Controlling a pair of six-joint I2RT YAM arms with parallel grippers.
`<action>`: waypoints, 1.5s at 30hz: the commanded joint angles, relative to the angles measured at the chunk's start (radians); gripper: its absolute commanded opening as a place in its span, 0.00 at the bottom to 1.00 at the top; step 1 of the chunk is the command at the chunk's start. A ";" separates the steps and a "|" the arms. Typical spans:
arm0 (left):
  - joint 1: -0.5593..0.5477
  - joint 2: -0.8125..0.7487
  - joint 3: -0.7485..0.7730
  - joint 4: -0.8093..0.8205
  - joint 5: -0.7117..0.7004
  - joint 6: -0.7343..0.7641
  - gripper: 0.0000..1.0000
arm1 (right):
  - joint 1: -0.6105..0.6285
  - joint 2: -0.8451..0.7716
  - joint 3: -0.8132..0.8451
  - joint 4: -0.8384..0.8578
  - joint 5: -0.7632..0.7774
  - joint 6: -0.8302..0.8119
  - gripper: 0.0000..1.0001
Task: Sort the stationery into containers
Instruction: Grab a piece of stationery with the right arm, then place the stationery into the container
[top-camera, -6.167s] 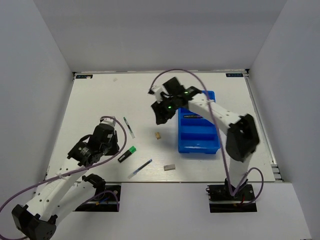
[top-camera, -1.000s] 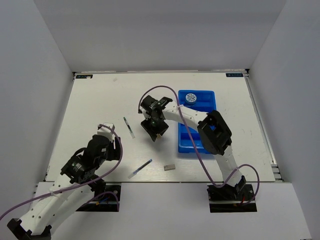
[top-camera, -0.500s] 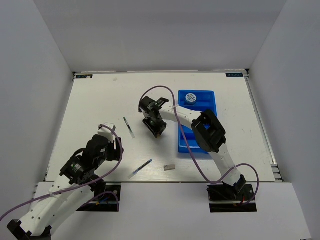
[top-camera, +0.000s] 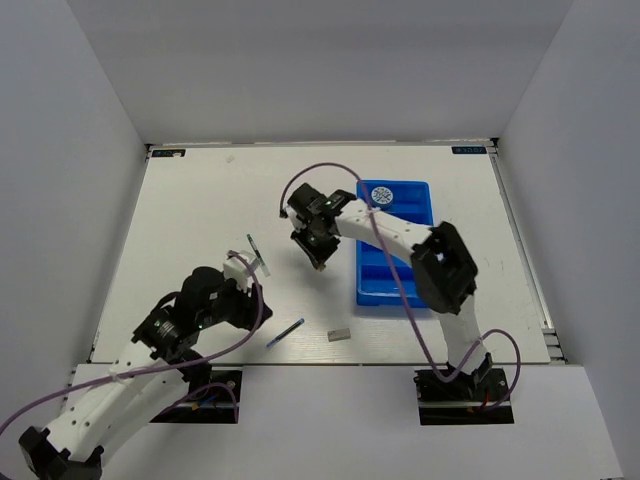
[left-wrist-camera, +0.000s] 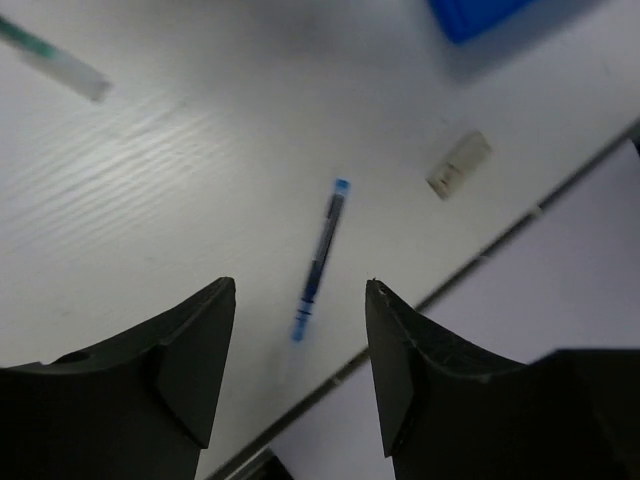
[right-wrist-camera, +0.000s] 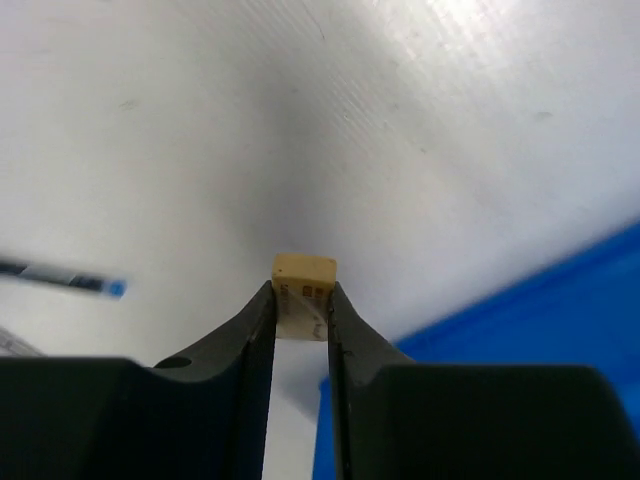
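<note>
My right gripper (right-wrist-camera: 300, 300) is shut on a small tan eraser (right-wrist-camera: 304, 285), held above the white table just left of the blue tray (right-wrist-camera: 540, 330). In the top view this gripper (top-camera: 318, 260) hangs beside the tray's (top-camera: 420, 240) left wall; a round blue-white disc (top-camera: 381, 195) lies in the tray's far compartment. My left gripper (left-wrist-camera: 298, 305) is open over a dark-blue pen (left-wrist-camera: 320, 255), which lies between and ahead of its fingers. From above, the left gripper (top-camera: 260, 308) sits left of that pen (top-camera: 287, 332).
A grey eraser (top-camera: 339, 336) lies right of the dark-blue pen, near the table's front edge (left-wrist-camera: 500, 240). A thin green and black pen (top-camera: 258, 253) lies on the table just beyond the left arm's wrist. White walls enclose the table on three sides.
My right gripper has closed on the tan eraser and risen a little toward the tray. My left arm has swung right and forward over the dark-blue pen, its jaws wider.
</note>
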 joint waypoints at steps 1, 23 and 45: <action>-0.011 0.120 0.012 0.127 0.332 0.063 0.64 | -0.015 -0.256 -0.006 0.047 -0.023 -0.105 0.00; -0.485 0.760 0.287 0.287 -0.016 0.309 0.71 | -0.432 -0.502 -0.349 0.034 0.046 -0.145 0.00; -0.563 0.950 0.307 0.453 -0.154 0.313 0.71 | -0.554 -0.391 -0.346 -0.018 -0.172 -0.120 0.58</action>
